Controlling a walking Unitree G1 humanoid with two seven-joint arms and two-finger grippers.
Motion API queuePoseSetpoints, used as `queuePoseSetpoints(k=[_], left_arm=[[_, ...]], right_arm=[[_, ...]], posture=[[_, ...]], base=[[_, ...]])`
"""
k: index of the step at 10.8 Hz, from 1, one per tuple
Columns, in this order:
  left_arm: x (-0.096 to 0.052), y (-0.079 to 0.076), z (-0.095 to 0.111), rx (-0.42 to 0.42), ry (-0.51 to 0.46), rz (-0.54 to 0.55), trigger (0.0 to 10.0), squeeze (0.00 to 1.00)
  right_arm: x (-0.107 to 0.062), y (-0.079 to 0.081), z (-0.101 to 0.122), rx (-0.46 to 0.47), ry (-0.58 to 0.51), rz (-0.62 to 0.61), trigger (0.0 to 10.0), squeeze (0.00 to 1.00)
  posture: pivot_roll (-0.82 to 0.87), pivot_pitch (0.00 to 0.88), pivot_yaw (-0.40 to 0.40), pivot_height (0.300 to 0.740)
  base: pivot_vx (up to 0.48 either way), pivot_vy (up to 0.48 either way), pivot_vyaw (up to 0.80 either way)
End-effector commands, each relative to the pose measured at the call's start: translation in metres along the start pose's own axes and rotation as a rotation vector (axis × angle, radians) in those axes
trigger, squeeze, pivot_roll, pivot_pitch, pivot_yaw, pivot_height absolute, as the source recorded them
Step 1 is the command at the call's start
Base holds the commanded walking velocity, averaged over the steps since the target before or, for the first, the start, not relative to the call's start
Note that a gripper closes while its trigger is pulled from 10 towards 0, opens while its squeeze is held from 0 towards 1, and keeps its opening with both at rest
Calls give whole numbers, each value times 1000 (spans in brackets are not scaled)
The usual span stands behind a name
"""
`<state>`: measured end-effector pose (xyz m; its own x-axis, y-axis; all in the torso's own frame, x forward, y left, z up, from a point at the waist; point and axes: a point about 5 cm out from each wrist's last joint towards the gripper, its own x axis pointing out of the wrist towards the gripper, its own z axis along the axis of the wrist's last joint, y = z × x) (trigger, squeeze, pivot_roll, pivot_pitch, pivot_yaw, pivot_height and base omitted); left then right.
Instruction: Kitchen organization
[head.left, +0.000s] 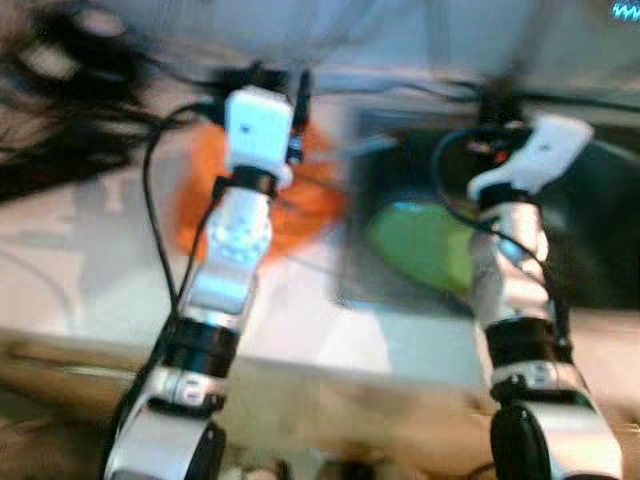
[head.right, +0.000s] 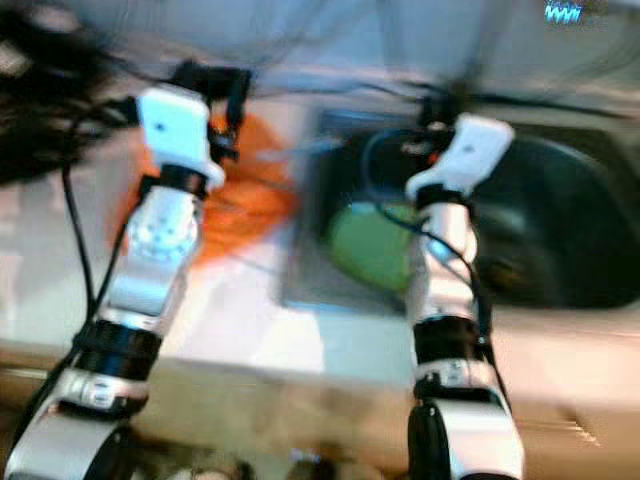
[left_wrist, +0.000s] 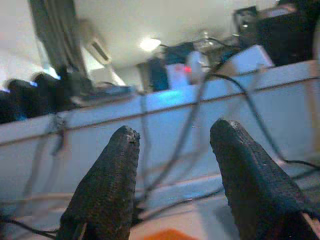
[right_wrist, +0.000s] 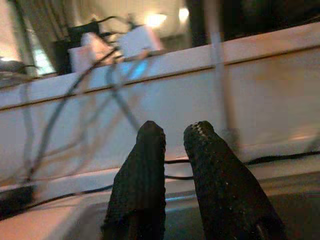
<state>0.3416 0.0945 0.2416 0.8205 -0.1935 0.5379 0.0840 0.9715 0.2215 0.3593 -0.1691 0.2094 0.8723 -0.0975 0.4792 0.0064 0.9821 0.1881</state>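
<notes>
Left eye view: the counter is being crossed by cables; an orange object is being shown beside the sink, a green object inside. The left gripper is being held wide open and empty; the right gripper is nearly closed, empty.

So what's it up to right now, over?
Left gripper open above orange thing on counter. Right gripper nearly shut, empty, over sink; green item inside. Cables along back wall.
</notes>
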Motion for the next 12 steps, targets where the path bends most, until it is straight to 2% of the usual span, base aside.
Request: queuePoseSetpoints(k=[1, 2, 5, 7, 9, 12], left_arm=[[0, 4, 1, 13, -10, 12, 10000, 0], [2, 6, 3, 16, -19, 15, 10000, 0], [7, 9, 16, 7, -77, 36, 10000, 0], [11, 10, 22, 6, -99, 31, 10000, 0], [10, 9, 20, 4, -87, 24, 10000, 0], [8, 4, 14, -4, -57, -6, 10000, 0]], right_arm=[[0, 6, 3, 4, -18, 22, 10000, 0], [-1, 8, 1, 7, -12, 27, 10000, 0], [-2, 10, -1, -7, -4, 46, 10000, 0], [0, 11, 2, -14, -15, 53, 10000, 0], [-1, 9, 0, -19, 0, 49, 10000, 0], [-1, 10, -4, -16, 21, 51, 10000, 0]], posture=[[53, 36, 33, 740], [54, 34, 35, 740], [56, 28, 37, 740], [60, 32, 35, 740], [59, 34, 35, 740], [62, 29, 34, 740]], base=[[0, -480, 0], [0, -326, 0], [0, 0, 0], [0, 0, 666], [0, 0, 603], [0, 0, 0]])
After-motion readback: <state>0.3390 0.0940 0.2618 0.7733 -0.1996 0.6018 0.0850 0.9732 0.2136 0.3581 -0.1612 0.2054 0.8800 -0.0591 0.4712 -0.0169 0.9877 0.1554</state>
